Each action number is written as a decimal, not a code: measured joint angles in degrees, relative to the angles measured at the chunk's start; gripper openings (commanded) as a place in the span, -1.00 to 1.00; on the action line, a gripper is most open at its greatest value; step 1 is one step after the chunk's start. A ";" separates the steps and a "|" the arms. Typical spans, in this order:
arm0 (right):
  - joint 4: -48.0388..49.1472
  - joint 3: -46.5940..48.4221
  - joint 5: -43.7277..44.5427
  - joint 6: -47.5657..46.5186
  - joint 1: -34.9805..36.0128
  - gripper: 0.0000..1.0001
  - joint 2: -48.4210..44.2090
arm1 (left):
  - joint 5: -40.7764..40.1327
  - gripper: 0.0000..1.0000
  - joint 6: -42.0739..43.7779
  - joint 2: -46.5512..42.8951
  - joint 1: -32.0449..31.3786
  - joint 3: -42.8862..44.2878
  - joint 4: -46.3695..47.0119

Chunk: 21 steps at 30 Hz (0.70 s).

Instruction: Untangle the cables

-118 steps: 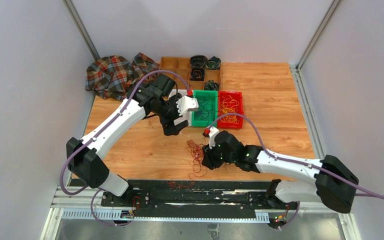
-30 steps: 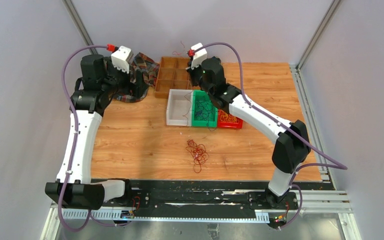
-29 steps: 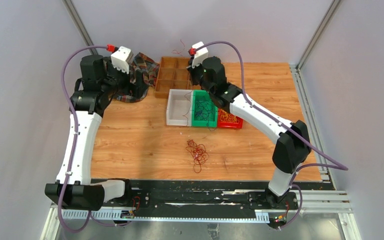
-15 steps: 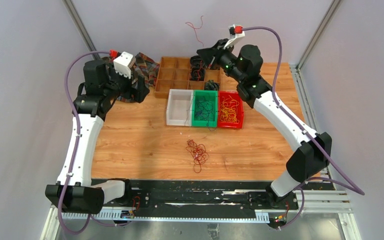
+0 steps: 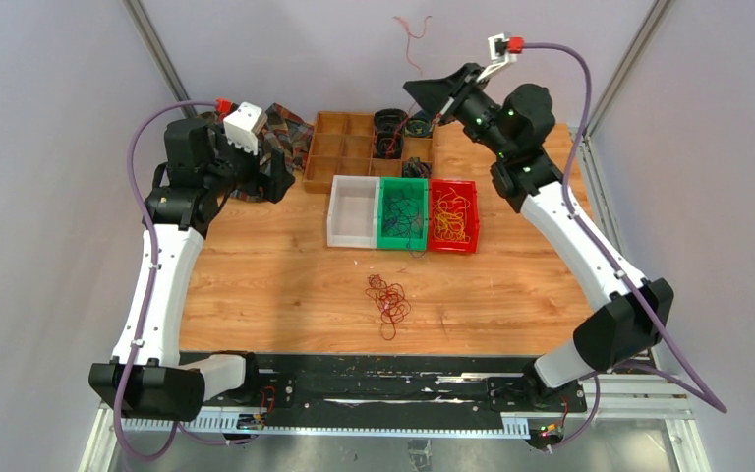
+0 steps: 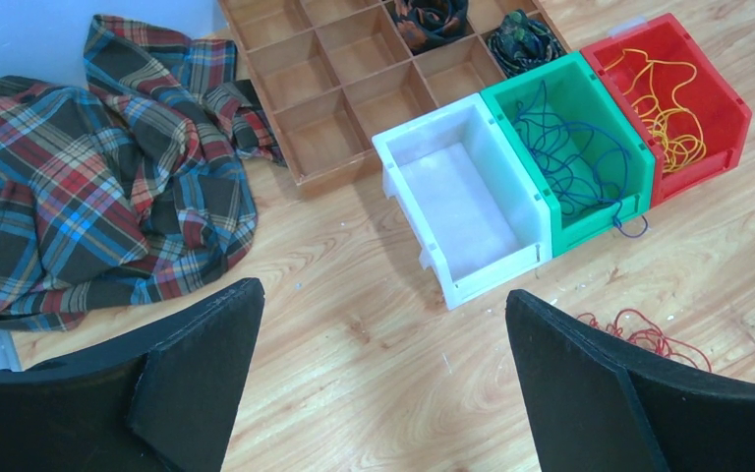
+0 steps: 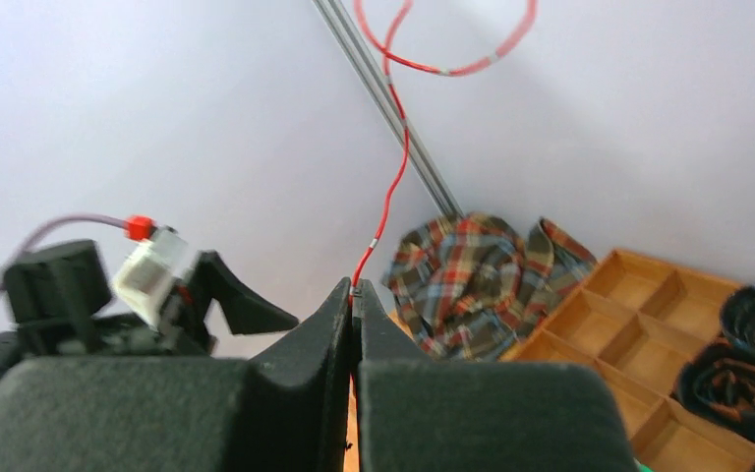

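The right jaws, held high at the far side, are clamped on a single red cable (image 7: 385, 202) that curls upward. The left jaws stand wide apart, hovering far left by the plaid cloth (image 6: 88, 187). A red tangle (image 5: 386, 300) lies on the desk (image 5: 256, 275), near of the green bin (image 5: 401, 211).

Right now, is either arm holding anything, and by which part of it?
Yes: the right arm's jaws pinch one thin red cable low down, most of it curling above. The left arm's jaws stand open, empty.
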 measured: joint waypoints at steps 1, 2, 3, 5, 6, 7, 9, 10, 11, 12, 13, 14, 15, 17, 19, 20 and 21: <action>0.33 0.15 -0.11 0.81 -0.57 -0.99 -1.07 | 0.00 0.96 0.00 0.00 0.00 0.00 0.00; 0.63 0.22 -0.15 1.29 -0.81 -0.99 -2.16 | 0.00 0.96 0.00 0.00 0.00 0.00 0.00; 0.85 0.33 -0.28 1.55 -0.83 -0.99 -3.30 | 0.02 0.96 -0.02 0.04 0.00 0.00 0.00; 1.14 1.09 -0.55 1.70 -0.83 -0.99 -5.81 | 0.04 0.96 -0.04 0.17 0.00 0.00 0.00; 1.44 1.73 -0.57 1.70 -0.83 -0.99 -6.84 | 0.07 0.96 -0.04 0.22 0.00 0.00 0.00; 1.88 2.47 -0.72 1.70 -0.83 -0.99 -7.89 | 0.09 0.96 -0.04 0.26 0.00 0.00 -0.02; 3.02 2.97 -0.76 1.68 -0.81 -0.99 -8.94 | 0.13 0.96 -0.07 0.28 0.00 0.00 0.00; 3.39 2.93 -0.81 1.57 -0.70 -0.99 -9.14 | 0.15 0.96 -0.09 0.28 0.00 0.00 -0.02; 3.61 2.69 -0.79 1.36 -0.48 -0.99 -9.01 | 0.15 0.96 -0.13 0.28 0.00 0.00 -0.02; 3.63 2.38 -0.72 0.98 -0.20 -0.99 -8.76 | 0.13 0.96 -0.15 0.28 0.00 0.00 -0.04; 3.56 1.99 -0.57 0.26 0.37 -0.99 -8.07 | 0.13 0.96 -0.15 0.28 0.00 0.00 -0.09; 3.32 1.84 -0.48 -0.44 0.83 -0.99 -7.13 | 0.09 0.96 -0.15 0.28 0.00 0.00 -0.11; 2.75 1.73 -0.28 -1.57 1.55 -0.99 -5.79 | -0.07 0.96 -0.17 0.28 0.00 0.00 -0.11; 0.74 1.53 0.63 -4.31 3.43 -0.99 -2.54 | -0.35 0.96 -0.17 0.28 0.02 0.00 -0.22; -0.94 1.16 1.70 -6.95 5.40 -0.99 0.26 | -0.66 0.96 -0.13 0.48 0.02 0.22 -0.94; -2.21 1.07 2.29 -8.61 6.47 -0.99 1.84 | -0.81 0.96 -0.11 0.74 0.02 0.68 -1.60; -2.84 1.07 2.67 -9.81 7.26 -0.99 2.99 | -0.92 0.96 -0.09 1.05 0.02 0.98 -1.86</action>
